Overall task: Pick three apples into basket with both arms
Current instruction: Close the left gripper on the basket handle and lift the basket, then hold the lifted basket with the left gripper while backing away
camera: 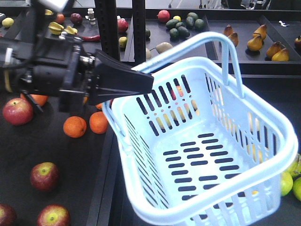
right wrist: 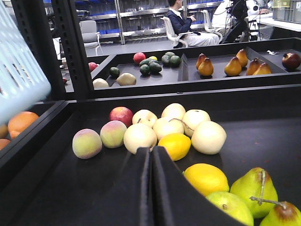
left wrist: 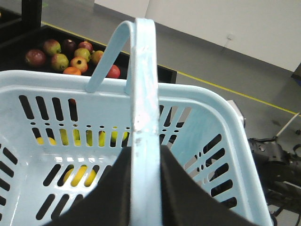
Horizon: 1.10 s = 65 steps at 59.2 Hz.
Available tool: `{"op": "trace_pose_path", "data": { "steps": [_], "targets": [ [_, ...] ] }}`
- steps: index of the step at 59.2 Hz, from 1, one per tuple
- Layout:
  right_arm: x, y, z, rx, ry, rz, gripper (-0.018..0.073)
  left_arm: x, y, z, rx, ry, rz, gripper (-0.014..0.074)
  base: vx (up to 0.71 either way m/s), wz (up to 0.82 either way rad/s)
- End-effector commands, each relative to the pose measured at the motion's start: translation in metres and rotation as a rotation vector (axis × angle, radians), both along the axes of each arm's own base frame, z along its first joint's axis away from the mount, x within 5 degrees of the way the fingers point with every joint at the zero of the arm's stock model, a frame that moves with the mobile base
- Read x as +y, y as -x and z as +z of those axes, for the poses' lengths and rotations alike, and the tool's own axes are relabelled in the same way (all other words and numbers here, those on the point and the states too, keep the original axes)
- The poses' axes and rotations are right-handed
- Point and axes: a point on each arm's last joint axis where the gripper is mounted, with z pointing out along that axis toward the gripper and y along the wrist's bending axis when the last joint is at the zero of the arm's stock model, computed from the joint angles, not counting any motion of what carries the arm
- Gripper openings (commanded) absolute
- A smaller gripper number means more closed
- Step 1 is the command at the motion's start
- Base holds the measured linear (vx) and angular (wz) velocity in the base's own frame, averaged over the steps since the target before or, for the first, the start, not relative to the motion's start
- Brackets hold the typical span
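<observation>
The pale blue basket [camera: 207,141] hangs tilted above the trays, with nothing inside it. My left gripper [camera: 143,81] is shut on one of its hoop handles [left wrist: 143,94], which runs between the black jaws [left wrist: 146,157]. The other handle [camera: 225,44] is folded down along the rim. Four dark red apples [camera: 18,111] [camera: 44,175] [camera: 53,215] lie on the black tray at the left, below the left arm. My right gripper [right wrist: 151,149] is shut on nothing, low over a tray of pale and yellow fruit. A basket corner [right wrist: 19,80] shows at its left.
Two oranges [camera: 75,126] lie next to the basket's left rim. Lemons [right wrist: 205,178], green pears [right wrist: 254,186] and pale round fruits [right wrist: 140,136] lie just ahead of the right gripper. Black uprights [camera: 138,28] and back trays of pears [camera: 256,41] stand behind.
</observation>
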Motion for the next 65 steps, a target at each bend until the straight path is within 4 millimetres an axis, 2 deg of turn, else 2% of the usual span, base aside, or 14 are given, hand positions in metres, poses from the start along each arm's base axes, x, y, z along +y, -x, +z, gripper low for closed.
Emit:
{"op": "trace_pose_path", "data": {
  "steps": [1, 11, 23, 39, 65],
  "targets": [
    [0.001, 0.0, 0.003, -0.074, 0.005, 0.013, -0.0006, 0.009, 0.025, 0.026, -0.078, 0.016, 0.013, -0.0008, 0.0, 0.0],
    [0.001, 0.0, 0.003, -0.074, 0.005, 0.013, -0.0006, 0.015, 0.044, 0.037, -0.105, 0.037, 0.024, -0.0008, 0.0, 0.0],
    [0.001, 0.0, 0.003, -0.074, 0.005, 0.013, -0.0006, 0.02, 0.058, 0.026, -0.086, 0.031, 0.031, -0.0008, 0.0, 0.0],
    [0.001, 0.0, 0.003, -0.074, 0.005, 0.013, -0.0006, 0.024, 0.066, 0.007, -0.043, 0.016, 0.064, -0.0008, 0.0, 0.0],
    [0.001, 0.0, 0.003, -0.074, 0.005, 0.013, -0.0005, 0.024, 0.071, 0.005, -0.032, 0.012, 0.027, -0.0007, 0.0, 0.0]
  ]
}}
